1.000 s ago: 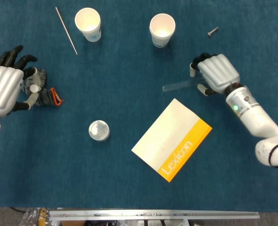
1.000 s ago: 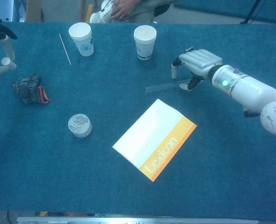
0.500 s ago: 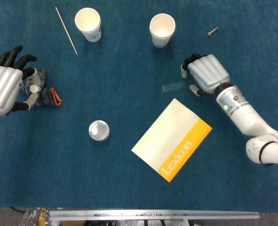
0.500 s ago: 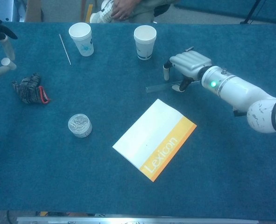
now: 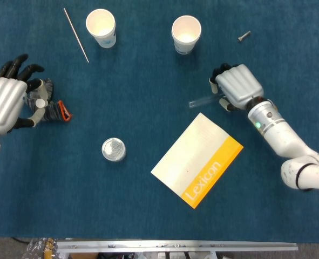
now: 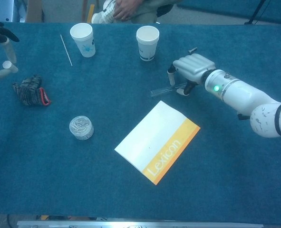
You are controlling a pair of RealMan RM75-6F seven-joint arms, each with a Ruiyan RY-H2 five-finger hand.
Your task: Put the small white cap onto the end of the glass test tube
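Right hand (image 5: 238, 87) sits toward the right edge of the table (image 5: 148, 97), palm down, fingers curled around the glass test tube (image 5: 201, 101). The tube lies nearly level, its free end pointing left; whether it touches the cloth cannot be told. Chest view agrees: the same hand (image 6: 192, 66) grips the tube (image 6: 165, 90) at one end, the rest projecting leftward just above the top corner of the booklet (image 6: 157, 141).

Left hand (image 5: 7, 100) is at the left edge, over the dark glove (image 5: 54, 109). It pinches the small white cap (image 5: 40, 102) between thumb and a finger, other fingers spread. In the chest view only its fingertips (image 6: 0, 33) and the cap (image 6: 7, 65) show at the frame's edge.

Cap and tube are well apart, on opposite sides of the table.

Other items: two paper cups (image 5: 101, 27) (image 5: 186, 34) near the far edge, a thin rod (image 5: 75, 34) beside the left cup, a screw (image 5: 244, 36) toward the far right corner, a round tin (image 5: 114, 149) left of the booklet.
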